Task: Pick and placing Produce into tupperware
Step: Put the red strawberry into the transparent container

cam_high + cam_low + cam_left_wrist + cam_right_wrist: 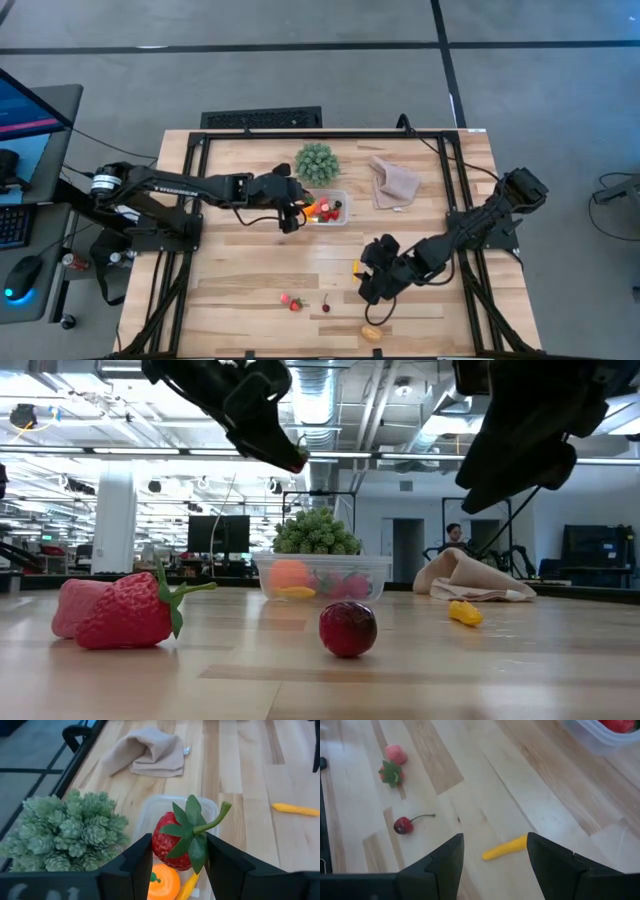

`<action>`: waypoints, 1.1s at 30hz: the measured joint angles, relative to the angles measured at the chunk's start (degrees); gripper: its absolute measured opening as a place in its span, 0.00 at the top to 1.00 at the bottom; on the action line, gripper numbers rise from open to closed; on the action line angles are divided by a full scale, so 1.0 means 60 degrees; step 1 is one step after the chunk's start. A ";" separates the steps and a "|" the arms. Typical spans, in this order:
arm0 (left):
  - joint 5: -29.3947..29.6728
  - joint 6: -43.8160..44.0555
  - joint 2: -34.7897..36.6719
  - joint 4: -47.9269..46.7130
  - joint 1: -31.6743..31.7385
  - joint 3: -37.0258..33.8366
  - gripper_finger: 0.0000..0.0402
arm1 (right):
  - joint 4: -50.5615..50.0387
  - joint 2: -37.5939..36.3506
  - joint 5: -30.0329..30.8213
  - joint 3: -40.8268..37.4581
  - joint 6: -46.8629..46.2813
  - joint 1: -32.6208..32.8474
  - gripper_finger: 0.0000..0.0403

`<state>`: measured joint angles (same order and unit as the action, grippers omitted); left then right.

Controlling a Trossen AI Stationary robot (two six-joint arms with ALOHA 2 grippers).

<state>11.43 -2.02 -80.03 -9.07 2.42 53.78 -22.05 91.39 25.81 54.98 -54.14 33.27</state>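
My left gripper [297, 207] hangs over the left end of the clear tupperware [340, 220], shut on a red strawberry [167, 840] with a green leaf cap and stem. An orange piece [165, 882] and a yellow piece lie in the tupperware under it. My right gripper [495, 839] stands open above the table's near right part, over a small yellow piece [505, 849] and touching nothing. Two strawberries [290, 300], a cherry [325, 307] and a tan piece [372, 332] lie on the wood near the front edge. My left gripper pinches the strawberry's red body [157, 845] between its two fingers, one on each side. The fingers come slanting down from the table's left side. The strawberry is lifted clear above the tupperware's inside, with its leaf cap and stem [215, 820] free of the fingers.
A green spiky plant [316, 162] stands just behind the tupperware. A crumpled beige cloth [393, 182] lies at the far right. Black frame rails [185, 200] run along the table's left, right and far sides. Bare wood lies between the tupperware and the loose produce.
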 joint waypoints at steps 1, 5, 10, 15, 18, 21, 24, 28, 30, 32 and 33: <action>-0.0087 0.0002 -0.0093 0.0149 0.0029 0.0000 0.63 | -0.0042 0.0000 -0.0001 0.0000 -0.0058 0.0021 0.48; -0.0339 0.0000 -0.0591 0.0629 0.0054 0.0000 0.63 | -0.0118 0.0000 -0.0001 0.0000 -0.0290 0.0084 0.48; -0.0395 0.0001 -0.1307 0.1137 0.0054 0.0000 0.63 | -0.0190 0.0000 0.0001 0.0000 -0.0416 0.0139 0.48; -0.0394 0.0070 -0.2065 0.1551 0.0054 -0.0001 0.63 | -0.0239 0.0000 -0.0009 0.0000 -0.0486 0.0157 0.48; -0.0390 0.0298 -0.2404 0.1743 0.0081 -0.0004 0.63 | -0.0235 0.0000 -0.0009 0.0000 -0.0505 0.0170 0.48; -0.0366 0.0582 -0.2650 0.1709 0.0177 0.0000 0.63 | -0.0266 0.0000 -0.0010 -0.0004 -0.0565 0.0199 0.48; -0.0357 0.0960 -0.2667 0.1723 0.0343 -0.0002 0.63 | -0.0264 0.0000 -0.0016 0.0000 -0.0566 0.0201 0.48; -0.0351 0.1075 -0.2663 0.1725 0.0549 0.0000 0.63 | -0.0273 0.0000 -0.0010 -0.0004 -0.0566 0.0190 0.48; -0.0400 0.1078 -0.2663 0.1726 0.0615 0.0000 0.63 | -0.0286 0.0000 -0.0012 -0.0004 -0.0563 0.0190 0.48; -0.0574 0.1082 -0.2663 0.1716 0.0651 0.0000 0.63 | -0.0290 0.0000 -0.0012 -0.0003 -0.0562 0.0190 0.48; -0.0625 0.1083 -0.2663 0.1721 0.0651 0.0000 0.63 | -0.0292 0.0000 -0.0010 -0.0003 -0.0559 0.0190 0.48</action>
<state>7.68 4.48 -96.01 1.26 6.33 53.78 -23.80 91.39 25.75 54.96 -57.49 34.41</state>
